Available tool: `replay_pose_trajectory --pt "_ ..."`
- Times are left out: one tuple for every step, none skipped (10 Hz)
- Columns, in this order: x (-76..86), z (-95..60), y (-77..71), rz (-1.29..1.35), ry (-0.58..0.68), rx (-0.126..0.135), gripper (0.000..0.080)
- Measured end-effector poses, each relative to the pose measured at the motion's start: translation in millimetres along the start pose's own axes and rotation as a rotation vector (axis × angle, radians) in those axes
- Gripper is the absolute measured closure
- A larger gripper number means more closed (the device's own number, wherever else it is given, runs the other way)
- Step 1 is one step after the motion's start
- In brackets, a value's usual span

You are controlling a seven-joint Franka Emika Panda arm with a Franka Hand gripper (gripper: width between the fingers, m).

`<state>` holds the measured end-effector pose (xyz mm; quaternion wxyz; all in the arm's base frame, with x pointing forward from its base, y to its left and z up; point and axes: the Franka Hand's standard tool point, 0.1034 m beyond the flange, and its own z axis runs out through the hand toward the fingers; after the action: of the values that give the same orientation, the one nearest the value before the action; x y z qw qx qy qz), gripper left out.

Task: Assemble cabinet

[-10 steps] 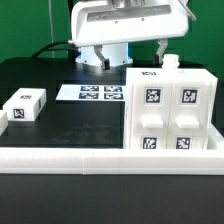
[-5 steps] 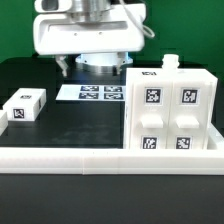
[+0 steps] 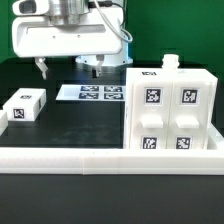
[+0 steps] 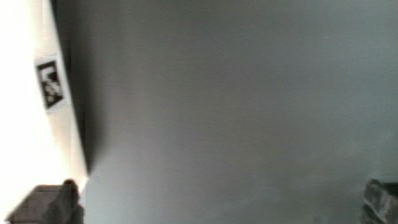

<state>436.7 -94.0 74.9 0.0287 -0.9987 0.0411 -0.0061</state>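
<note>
Nearby, small tagged block (image 3: 24, 106), marker board (image 3: 100, 93) and cabinet (image 3: 170, 110); end effector (image 3: 70, 68) aloft, fingers wide apart.

**Gripper hanging open at the far left**

The Panda arm (image 3: 72, 10) is reaching over the far side of the scene, toward the exterior view's left. Its gripper (image 3: 70, 68) is pointing downward with its jaws standing wide apart. In the wrist view, the dark fingertips (image 4: 47, 203) are showing well apart.

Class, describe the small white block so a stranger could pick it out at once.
On the black table, look to the exterior view's left edge. The small white block lies there alone, far smaller than the cabinet, thicker than the flat marker board.
</note>
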Motion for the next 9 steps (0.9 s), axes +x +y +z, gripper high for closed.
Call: replay_pose_trajectory --pt "-1.4 0.4 7.6 -0.014 -0.001 -0.003 0.0002" --pt "-5.4 3.0 24.6 -0.031 -0.007 -0.008 0.0002" --pt "-10.5 6.4 39.6 -0.031 -0.012 -0.014 0.0002" --pt "-15.2 10.3 51.7 -0.034 -0.015 -0.020 0.0002" --pt "-18.8 13.9 61.1 -0.042 -0.023 -0.022 0.0002" --pt "-20.1 16.4 72.3 -0.047 -0.027 -0.025 0.0002" --pt "-21.7 19.2 78.9 -0.041 -0.031 -0.026 0.0002" --pt "-23.3 22.3 79.5 -0.047 -0.037 -0.027 0.0002" --pt "-24.8 26.9 82.1 -0.066 -0.038 -0.031 0.0002"
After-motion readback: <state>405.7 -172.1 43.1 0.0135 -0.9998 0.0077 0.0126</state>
